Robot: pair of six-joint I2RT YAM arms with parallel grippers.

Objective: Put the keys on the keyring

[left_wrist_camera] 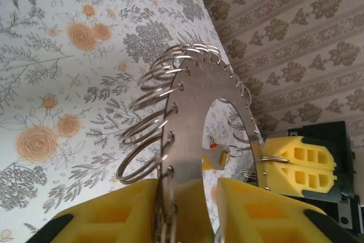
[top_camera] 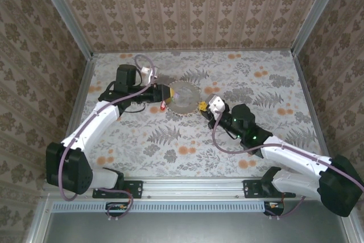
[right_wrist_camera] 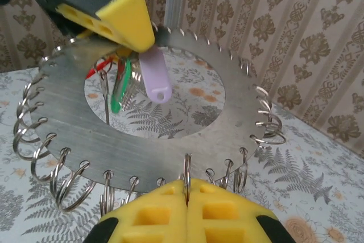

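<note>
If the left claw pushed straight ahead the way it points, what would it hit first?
Probably the keyring: its edge sits between the fingers of the left gripper. Beyond the keyring, on its far side, is the right gripper.

keyring: silvery-grey metal
keys: red, green heads
lilac tag: 12 o'clk of hole
right gripper: yellow pads
table: grey fern print w/ orange flowers
walls: beige damask

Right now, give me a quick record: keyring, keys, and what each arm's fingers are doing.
keyring: metal disc edged with split rings, between both arms
keys: red and green heads, hanging at the disc's far rim
left fingers: apart, disc rim between them
right fingers: shut on the near rim
</note>
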